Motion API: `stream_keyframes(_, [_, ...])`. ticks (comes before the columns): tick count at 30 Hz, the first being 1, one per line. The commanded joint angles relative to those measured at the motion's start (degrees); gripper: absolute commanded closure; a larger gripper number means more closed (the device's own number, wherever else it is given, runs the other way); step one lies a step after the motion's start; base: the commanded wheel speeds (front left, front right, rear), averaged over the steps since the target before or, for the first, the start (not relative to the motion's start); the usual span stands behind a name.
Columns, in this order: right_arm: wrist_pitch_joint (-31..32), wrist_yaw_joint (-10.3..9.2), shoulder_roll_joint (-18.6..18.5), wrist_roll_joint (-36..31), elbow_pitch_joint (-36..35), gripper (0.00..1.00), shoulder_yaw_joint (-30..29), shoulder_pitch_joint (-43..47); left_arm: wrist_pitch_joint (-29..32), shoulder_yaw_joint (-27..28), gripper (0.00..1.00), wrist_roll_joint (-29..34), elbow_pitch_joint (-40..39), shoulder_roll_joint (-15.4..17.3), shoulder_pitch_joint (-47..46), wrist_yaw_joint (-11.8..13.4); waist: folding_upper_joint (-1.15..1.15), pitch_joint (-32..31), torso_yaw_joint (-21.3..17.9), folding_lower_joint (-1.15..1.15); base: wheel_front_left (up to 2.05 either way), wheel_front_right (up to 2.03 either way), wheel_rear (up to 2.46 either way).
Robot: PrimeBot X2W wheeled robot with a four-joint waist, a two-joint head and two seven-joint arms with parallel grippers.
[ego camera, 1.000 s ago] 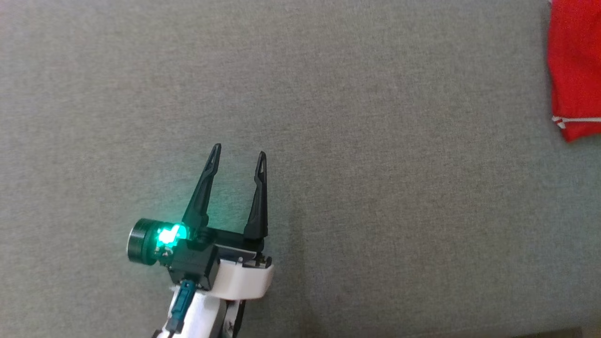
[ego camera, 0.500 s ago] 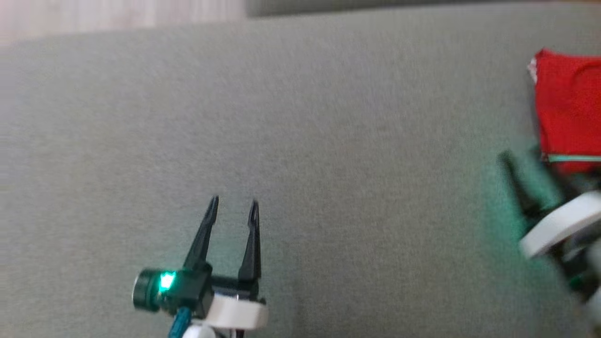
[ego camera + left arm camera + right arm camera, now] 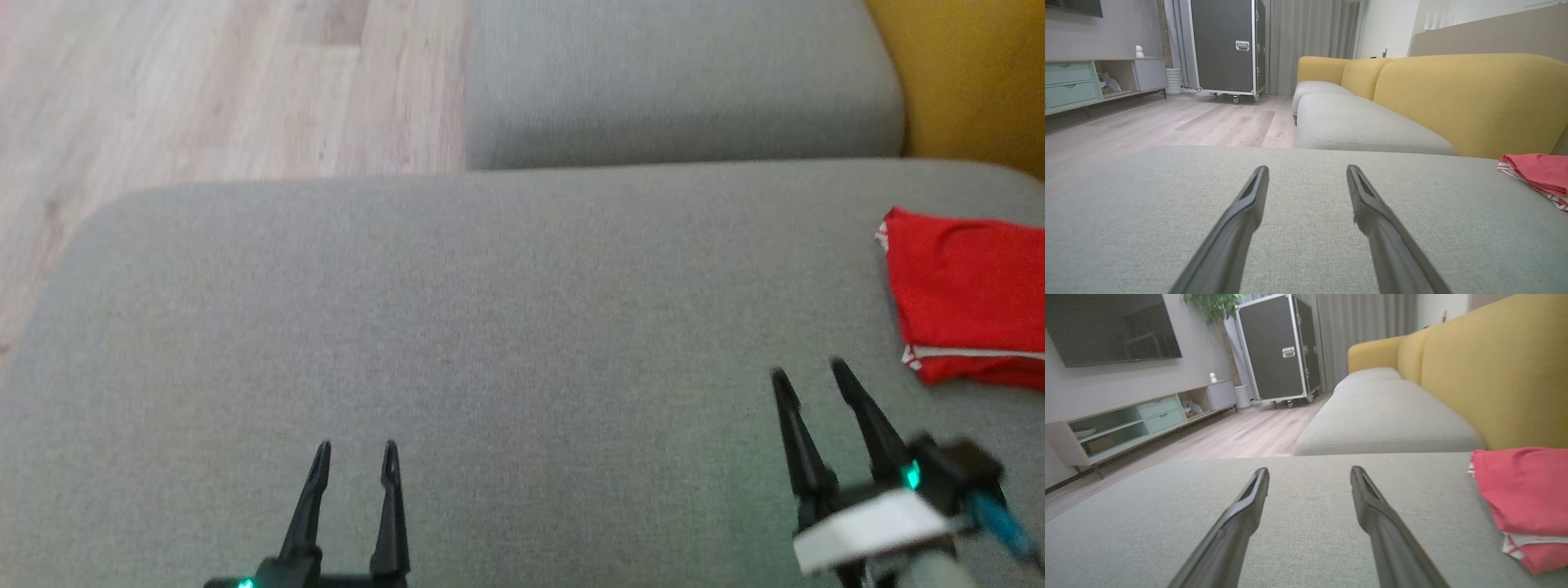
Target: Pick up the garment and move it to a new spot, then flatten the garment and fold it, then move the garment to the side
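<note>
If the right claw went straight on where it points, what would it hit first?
Probably nothing nearby: the right gripper points along the grey cushion, passing left of the red garment; beyond, depth is unclear.

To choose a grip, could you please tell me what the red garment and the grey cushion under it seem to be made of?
Red garment: soft matte fabric, possibly cotton jersey; it lies folded in limp layers with white-striped trim. Grey cushion: matte woven upholstery cloth, by its fine flecked weave and rounded, padded edges.
</note>
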Motion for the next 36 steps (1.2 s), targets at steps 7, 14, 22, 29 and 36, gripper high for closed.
stream_keyframes(7, [-0.7, -0.04, 5.5, -7.6, -10.8, 0.00, -5.9, 11.4, -0.3, 3.6, 0.00, 0.9, -3.8, -0.3, 2.4, 1.1, 0.00, -3.8, 0.6, 0.02, 0.00, 0.00, 0.00])
stream_keyframes(14, [-0.7, -0.04, 6.4, -8.4, -10.5, 0.00, -6.2, 12.1, -0.3, 5.0, 0.00, 2.6, -3.8, -0.3, 3.1, 0.1, 0.00, -4.1, 0.6, 0.02, 0.00, 0.00, 0.00])
stream_keyframes(22, [-0.1, 0.00, 7.1, -7.9, -8.2, 1.00, -7.3, 14.7, 0.0, 3.5, 1.00, 2.6, -1.7, 0.0, 5.1, 0.0, 0.00, -4.1, 0.5, 0.02, 0.00, 0.00, 0.00])
stream_keyframes(29, [0.7, 0.00, 7.1, -4.4, -5.9, 1.00, -7.3, 14.4, 0.5, 3.8, 1.00, -1.2, 0.3, 0.2, 4.9, -0.4, 0.00, -3.8, 0.3, 0.02, 0.00, 0.00, 0.00])
stream_keyframes(36, [1.6, 0.00, 7.0, 0.4, -5.5, 1.00, -7.7, 13.2, 1.4, 4.6, 1.00, -6.3, 0.9, 0.5, 3.7, -1.4, 0.00, -3.4, 0.1, 0.02, 0.00, 0.00, 0.00])
